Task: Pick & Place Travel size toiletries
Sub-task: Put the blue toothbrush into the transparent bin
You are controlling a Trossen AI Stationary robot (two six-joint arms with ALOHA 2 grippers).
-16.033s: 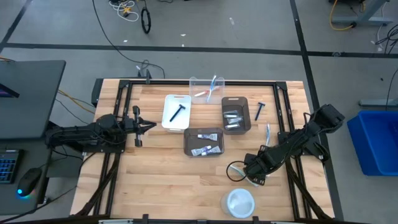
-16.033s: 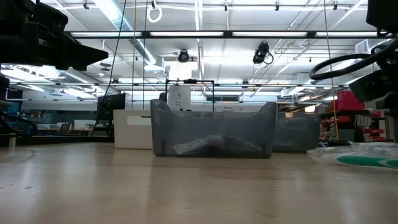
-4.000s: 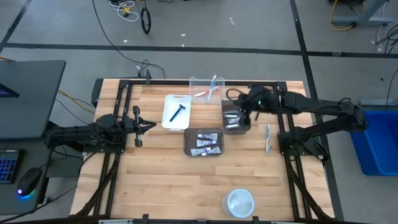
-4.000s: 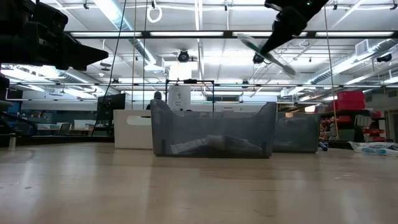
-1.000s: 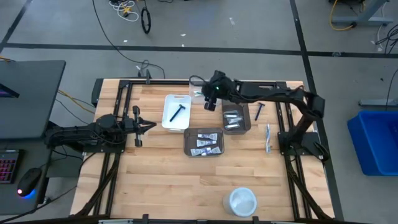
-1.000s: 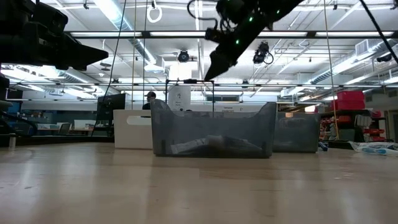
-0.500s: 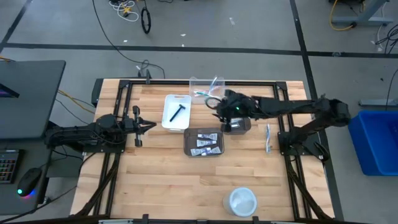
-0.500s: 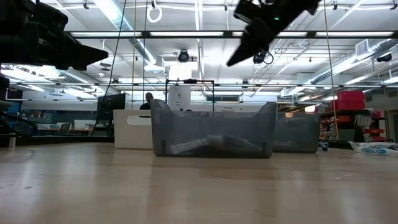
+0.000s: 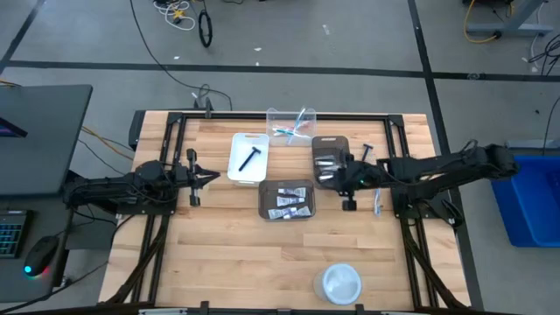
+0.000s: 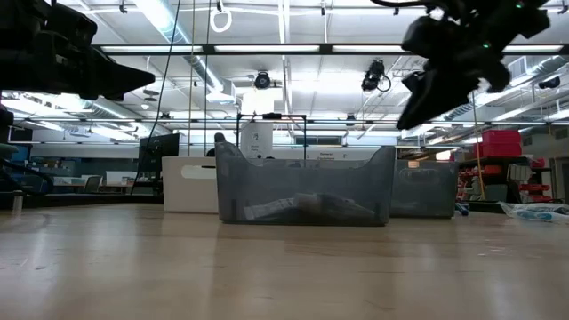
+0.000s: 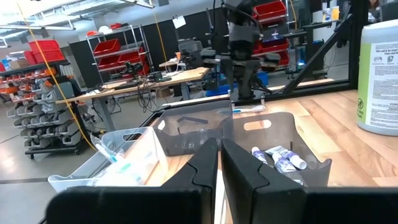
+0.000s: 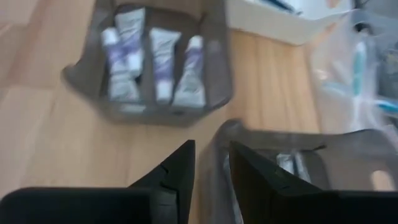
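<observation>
Toiletries are lying sorted across several bins on the tabletop (image 9: 227, 245). Small tubes (image 9: 289, 203) are resting in the dark grey bin (image 9: 286, 186) at the middle; in my right wrist view these same tubes (image 12: 155, 59) are showing side by side in a row. More small tubes (image 9: 326, 163) are sitting in the second dark grey bin (image 9: 341, 141) toward the far right. A black razor (image 9: 250, 157) is lying in the white bin (image 9: 236, 171), toothbrushes (image 9: 289, 129) are lying in the clear bin (image 9: 273, 116) at the far edge, another black razor (image 9: 366, 155) is lying loose on the wood beside the second dark bin, and a toothbrush (image 9: 377, 196) is lying loose near the right edge.

My right arm is reaching in from the right side, stretched nearly level across the tabletop, with its right claw (image 9: 352, 182) hovering just off the near right corner of the second dark bin and pointing toward the middle. In the low view it is hanging high above the surface. Its fingers (image 12: 168, 171) are standing a narrow gap apart with nothing between them.

My left arm is lying folded along the left edge, with its left claw (image 9: 203, 178) pointing across toward the bins. Its fingers (image 11: 245, 180) are pressed together, holding nothing.

A round white tub (image 9: 338, 283) is sitting near the front edge, well apart from both claws.
</observation>
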